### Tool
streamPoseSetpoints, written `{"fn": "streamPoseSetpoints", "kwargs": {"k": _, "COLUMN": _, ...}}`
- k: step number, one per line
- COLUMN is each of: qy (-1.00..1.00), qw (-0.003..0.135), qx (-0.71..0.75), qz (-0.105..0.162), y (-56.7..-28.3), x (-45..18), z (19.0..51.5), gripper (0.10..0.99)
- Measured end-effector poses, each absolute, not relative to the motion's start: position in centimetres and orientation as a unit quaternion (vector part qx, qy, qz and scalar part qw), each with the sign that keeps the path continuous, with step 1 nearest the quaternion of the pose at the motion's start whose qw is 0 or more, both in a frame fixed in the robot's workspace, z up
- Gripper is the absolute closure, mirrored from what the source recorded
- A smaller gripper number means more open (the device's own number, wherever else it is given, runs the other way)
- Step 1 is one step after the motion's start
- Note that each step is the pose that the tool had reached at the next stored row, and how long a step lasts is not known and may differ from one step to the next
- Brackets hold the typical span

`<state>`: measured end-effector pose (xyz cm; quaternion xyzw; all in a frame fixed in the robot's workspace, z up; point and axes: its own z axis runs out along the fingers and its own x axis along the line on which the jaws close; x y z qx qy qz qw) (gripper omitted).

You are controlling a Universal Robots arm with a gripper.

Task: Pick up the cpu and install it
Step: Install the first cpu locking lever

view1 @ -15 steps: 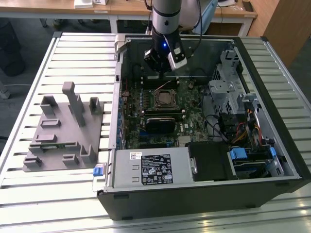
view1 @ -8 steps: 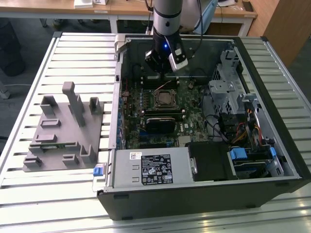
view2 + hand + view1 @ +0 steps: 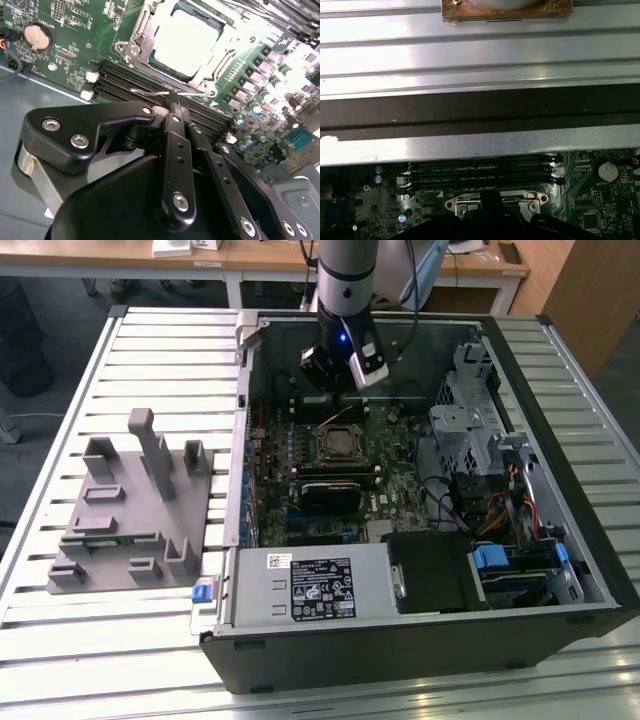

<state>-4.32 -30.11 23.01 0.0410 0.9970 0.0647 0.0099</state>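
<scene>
**CPU seated in the socket, gripper closed just beside it**

In the exterior view, the grey-sleeved robot arm (image 3: pixel 345 270) reaches straight down into the open black computer case (image 3: pixel 420 640), its black gripper (image 3: pixel 338 375) low over the green motherboard (image 3: pixel 400 475), just behind the socket. The cpu (image 3: pixel 337 444), a small square chip with a pale silver top, lies flat inside the metal socket frame. A big silver box with a white printed label (image 3: pixel 315 585) sits at the case's near edge; its print cannot be made out. On the exterior view's left a grey plastic fixture (image 3: pixel 130 510) rests on the ribbed aluminium table (image 3: pixel 60 650).

In the second wrist view the gripper (image 3: pixel 172 107) has its black fingers pressed together, clenched on nothing, the tips at a thin wire lever just beside the socket. The cpu (image 3: pixel 187 40) sits in the frame beyond, next to black memory slots (image 3: pixel 145 82) and a round coin battery (image 3: pixel 36 37).

In the first wrist view the memory slots (image 3: pixel 480 172) run along the board beneath the case wall, the coin battery (image 3: pixel 607 171) off to one side.
</scene>
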Motion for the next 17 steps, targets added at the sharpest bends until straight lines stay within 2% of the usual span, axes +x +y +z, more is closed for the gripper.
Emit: {"fn": "streamPoseSetpoints", "kwargs": {"k": 17, "qy": 0.997, "qw": 0.010, "qx": 0.038, "qz": 0.065, "y": -29.69, "x": -3.41, "z": 22.39, "gripper": 0.980}}
